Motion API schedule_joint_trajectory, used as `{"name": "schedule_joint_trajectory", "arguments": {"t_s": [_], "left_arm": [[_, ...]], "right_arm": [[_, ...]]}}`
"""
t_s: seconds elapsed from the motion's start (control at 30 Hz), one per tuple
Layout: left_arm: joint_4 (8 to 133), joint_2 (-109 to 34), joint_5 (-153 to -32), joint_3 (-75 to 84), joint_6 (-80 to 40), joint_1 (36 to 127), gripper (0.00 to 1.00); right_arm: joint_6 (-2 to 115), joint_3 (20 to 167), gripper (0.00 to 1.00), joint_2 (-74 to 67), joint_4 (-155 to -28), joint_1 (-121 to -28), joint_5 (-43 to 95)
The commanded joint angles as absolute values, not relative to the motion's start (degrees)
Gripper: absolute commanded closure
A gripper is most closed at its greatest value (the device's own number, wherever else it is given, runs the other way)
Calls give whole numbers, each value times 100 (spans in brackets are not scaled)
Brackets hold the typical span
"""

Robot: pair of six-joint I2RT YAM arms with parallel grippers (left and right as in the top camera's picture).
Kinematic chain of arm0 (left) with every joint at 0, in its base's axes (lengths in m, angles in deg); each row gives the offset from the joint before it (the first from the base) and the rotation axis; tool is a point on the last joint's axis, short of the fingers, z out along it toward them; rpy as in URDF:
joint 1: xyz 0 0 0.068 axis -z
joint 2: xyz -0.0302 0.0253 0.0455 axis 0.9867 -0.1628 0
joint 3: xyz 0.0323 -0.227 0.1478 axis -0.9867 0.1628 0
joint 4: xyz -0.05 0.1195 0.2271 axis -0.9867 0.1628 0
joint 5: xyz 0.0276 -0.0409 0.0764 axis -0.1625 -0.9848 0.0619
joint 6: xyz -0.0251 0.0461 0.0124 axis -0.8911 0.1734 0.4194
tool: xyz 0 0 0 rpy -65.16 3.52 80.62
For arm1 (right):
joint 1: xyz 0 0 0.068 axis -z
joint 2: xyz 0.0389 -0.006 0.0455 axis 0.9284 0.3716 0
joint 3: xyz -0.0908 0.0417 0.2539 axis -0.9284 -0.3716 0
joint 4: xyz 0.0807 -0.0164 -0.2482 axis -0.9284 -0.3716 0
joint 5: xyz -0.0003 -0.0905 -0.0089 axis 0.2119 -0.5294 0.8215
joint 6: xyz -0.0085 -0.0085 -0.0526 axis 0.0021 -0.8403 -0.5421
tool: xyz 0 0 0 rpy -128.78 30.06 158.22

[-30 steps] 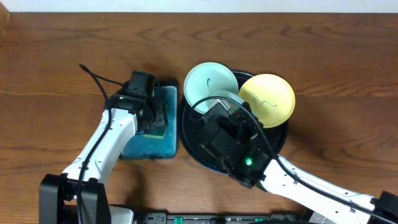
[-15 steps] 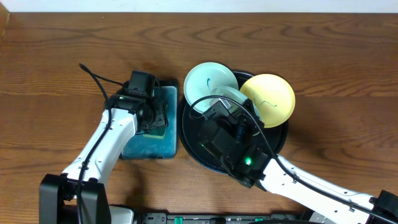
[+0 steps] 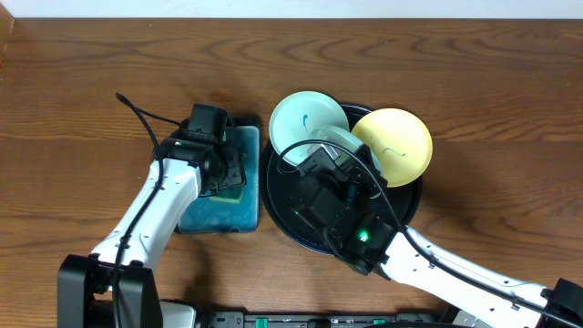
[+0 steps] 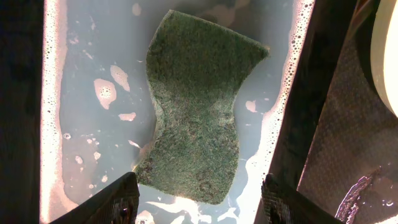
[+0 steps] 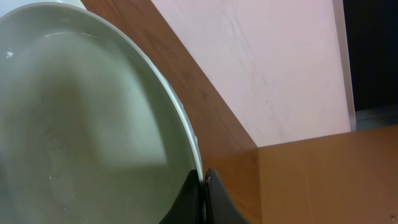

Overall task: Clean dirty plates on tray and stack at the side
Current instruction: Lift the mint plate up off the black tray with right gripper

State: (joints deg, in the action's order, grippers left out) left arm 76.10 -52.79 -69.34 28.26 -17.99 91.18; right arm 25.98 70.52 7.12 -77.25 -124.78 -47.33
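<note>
Both fingers of your right gripper (image 5: 203, 186) are pinched tight on the rim of a mint plate (image 5: 81, 124), which rises tilted beyond the fingertips, above the tray (image 3: 276, 200). Past it, a second mint plate (image 3: 308, 118) and the yellow plate (image 3: 393, 144) overlap the tray's far rim. Your left gripper (image 4: 199, 202) stands wide over the basin (image 3: 214, 219) of soapy water, with the green sponge (image 4: 196, 106) ahead of and between its fingertips, ungripped; one tip may be brushing its corner.
</note>
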Motion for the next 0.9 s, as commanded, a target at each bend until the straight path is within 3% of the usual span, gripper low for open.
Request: {"name": "schedule_joint_trajectory", "arguments": {"t_s": [0.0,0.37,0.87], "left_arm": [[7629,-5290,-6925,2896,-1781,9094,35],[7629,-5290,-6925,2896,-1781,9094,36],[7629,-5290,-6925,2896,-1781,9094,35]], "right_arm": [[2579,7196,99,709,-7701,-12526,-4921],[2568,7196,99,709,-7703,-12528,-4982],[395,7196,99,709,-6361,-12528,-5758]]}}
